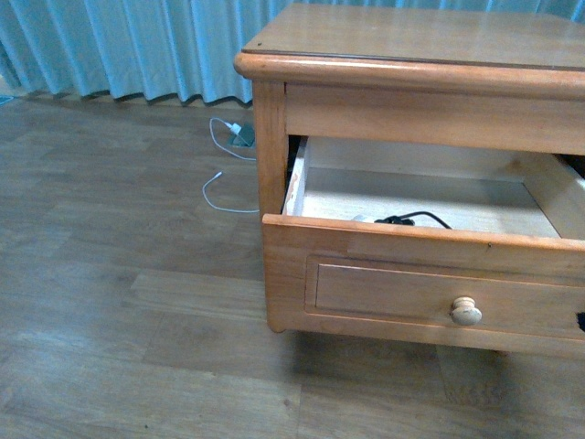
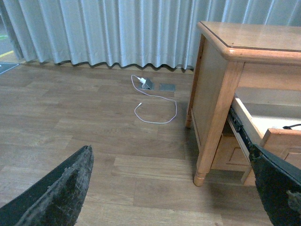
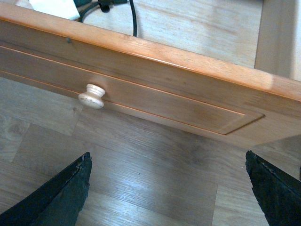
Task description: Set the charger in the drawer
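Observation:
The drawer (image 1: 384, 293) of the honey-brown nightstand stands pulled open, its pale knob (image 1: 465, 312) on the recessed front panel. The charger lies inside it: in the front view only its black cable (image 1: 413, 219) peeks over the drawer front. In the right wrist view the white adapter (image 3: 56, 6) and black cable (image 3: 133, 19) rest on the pale drawer floor behind the front (image 3: 155, 89). My right gripper (image 3: 169, 188) is open over the floor in front of the knob (image 3: 91, 96), holding nothing. My left gripper (image 2: 171, 188) is open and empty beside the nightstand's corner leg (image 2: 209, 141).
Another white charger with a thin white cable (image 1: 228, 155) lies on the wood floor near the blue curtain (image 1: 128, 46), left of the nightstand; the left wrist view shows it too (image 2: 155, 101). The nightstand top (image 1: 411, 41) is bare.

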